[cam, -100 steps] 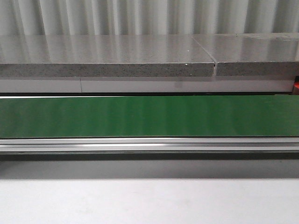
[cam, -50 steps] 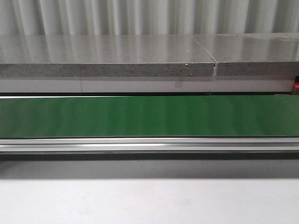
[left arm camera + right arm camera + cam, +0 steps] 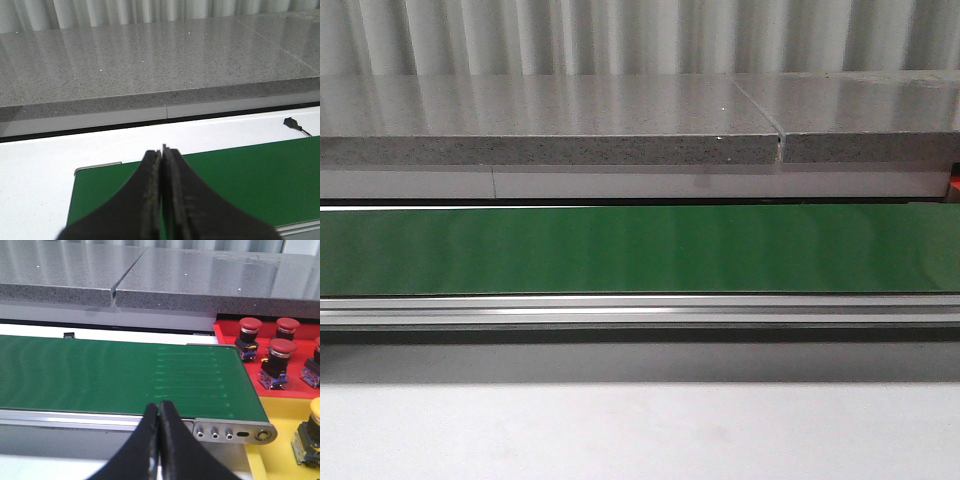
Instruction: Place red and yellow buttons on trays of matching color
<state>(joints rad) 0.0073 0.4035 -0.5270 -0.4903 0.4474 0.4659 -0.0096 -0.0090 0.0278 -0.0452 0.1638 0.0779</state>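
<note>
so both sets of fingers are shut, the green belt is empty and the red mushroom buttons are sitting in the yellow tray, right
Not quite: the right wrist view shows the red mushroom-head push buttons sitting in the red plastic tray, not the yellow plastic tray. Both sets of fingers are shut, and the green conveyor belt is empty.

We see the red tray and yellow tray only in part, both cut by the frame edge. One yellow button and a red button are cropped too. The small black connector is too small to identify.
</note>
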